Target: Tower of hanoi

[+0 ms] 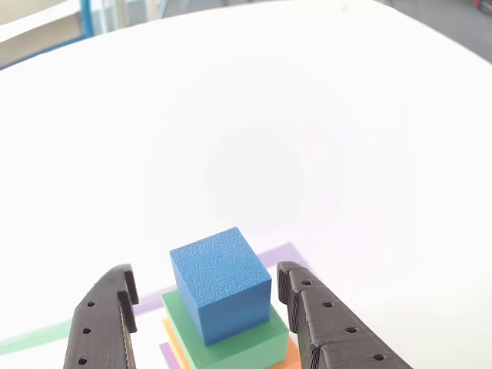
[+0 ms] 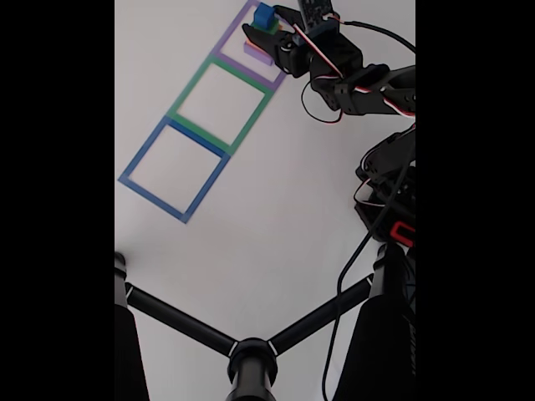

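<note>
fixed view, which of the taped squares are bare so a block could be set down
The green outline and the blue outline are both bare inside, as is the white table around them. The purple outline is crowded: the blue cube and the stack under it sit there, with the open claw straddling the cube.

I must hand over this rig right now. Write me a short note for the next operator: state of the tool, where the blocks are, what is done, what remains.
Tool: open, one finger on each side of the blue cube, not gripping it.
Blocks: the blue cube sits on the green block, with the orange block under that. The fixed view shows the stack with the purple block at its base, inside the purple square outline.
Done: nothing moved yet; the green outline and the blue outline hold no blocks.
Left: probably close on the blue cube, then do every transfer.
</note>
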`<act>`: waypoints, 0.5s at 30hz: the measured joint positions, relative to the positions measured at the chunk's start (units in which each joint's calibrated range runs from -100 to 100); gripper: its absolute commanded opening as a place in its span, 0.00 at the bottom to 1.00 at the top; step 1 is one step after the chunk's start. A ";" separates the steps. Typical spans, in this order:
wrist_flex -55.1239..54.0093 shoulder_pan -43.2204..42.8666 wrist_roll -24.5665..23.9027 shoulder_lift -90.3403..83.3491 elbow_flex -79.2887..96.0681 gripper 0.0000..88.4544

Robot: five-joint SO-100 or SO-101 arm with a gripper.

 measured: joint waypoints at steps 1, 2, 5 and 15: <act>-0.16 -0.08 -0.20 0.00 0.00 0.18; -0.32 -0.08 -0.20 0.17 0.00 0.17; -0.32 -0.08 -0.39 0.17 0.00 0.14; -0.32 -0.49 -0.39 0.68 0.00 0.05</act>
